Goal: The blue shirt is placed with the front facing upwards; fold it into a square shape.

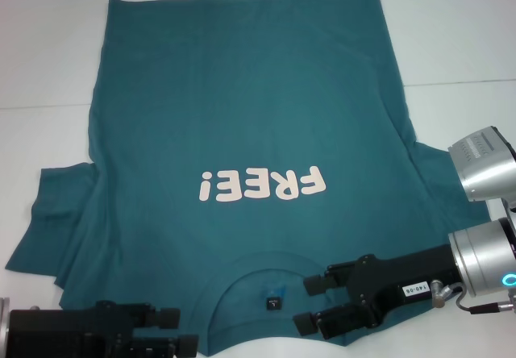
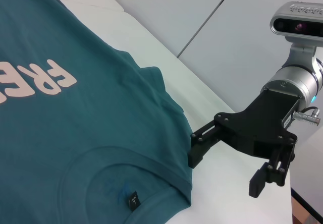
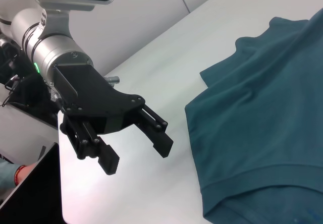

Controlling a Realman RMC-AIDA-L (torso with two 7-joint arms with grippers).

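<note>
Teal blue shirt (image 1: 250,124) spread flat, pink "FREE!" print up, collar nearest the robot, sleeves rumpled

The blue shirt (image 1: 242,108) bears the pale pink word "FREE!" (image 1: 262,186) across its chest, seen upside down from the head view, while the small dark collar label (image 1: 273,301) is too small to read.

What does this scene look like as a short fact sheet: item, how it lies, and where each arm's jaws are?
item: shirt, teal, pink "FREE!" print
lie: spread flat on the table, print up, collar toward the robot
sleeves: both rumpled
left gripper: near edge, by the left shoulder of the shirt, jaws open
right gripper: over the right shoulder beside the collar, jaws open
holding: nothing
folds: none yet
</note>
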